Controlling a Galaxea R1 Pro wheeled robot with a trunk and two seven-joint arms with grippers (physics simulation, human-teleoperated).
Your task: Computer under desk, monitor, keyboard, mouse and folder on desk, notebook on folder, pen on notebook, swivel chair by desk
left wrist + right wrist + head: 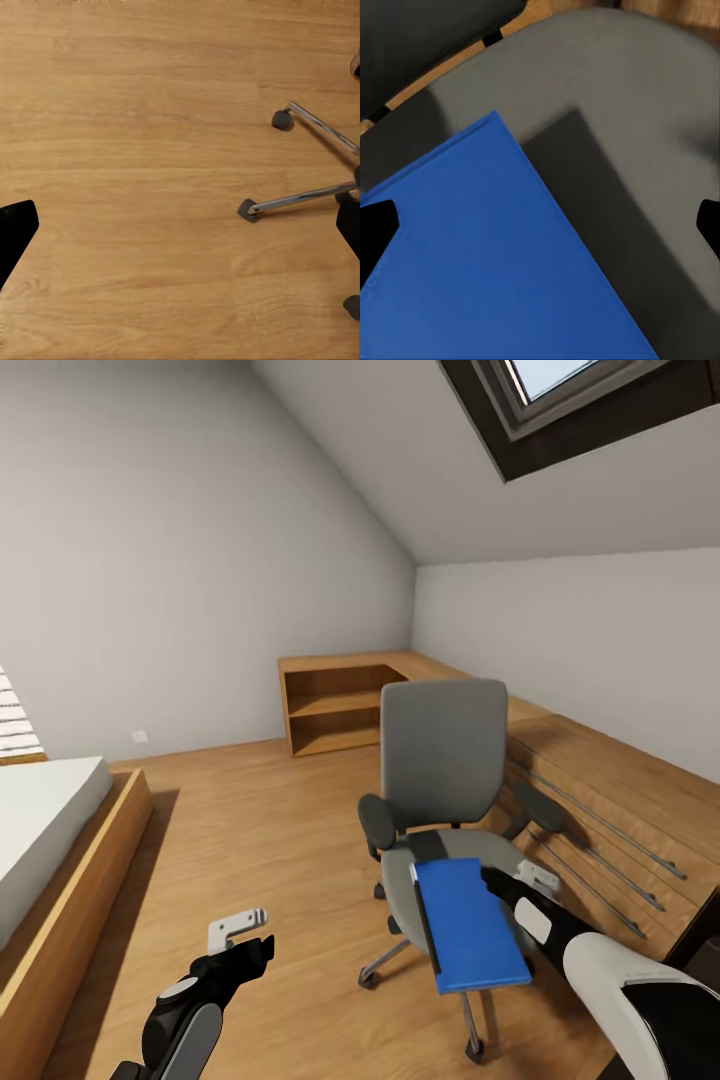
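Observation:
The swivel chair point(443, 752), with grey seat and back and black armrests, stands mid-room facing me. The bright blue folder point(470, 925) lies over its seat, its near end reaching past the seat's front edge. My right gripper point(530, 880) is at the folder's right side above the seat, open. The right wrist view looks down on the folder point(495, 255) and the grey seat point(645, 135), with the fingertips point(375, 232) wide apart. My left gripper point(245, 940) hangs open over the wood floor left of the chair, and its wrist view catches the chrome chair base point(300, 199).
A white-mattressed wooden bed point(40, 830) is at the left. Low wooden shelving point(340, 710) stands in the far corner. A wooden ledge with grey rods point(600, 830) runs along the right wall. Open floor point(250, 830) lies between bed and chair.

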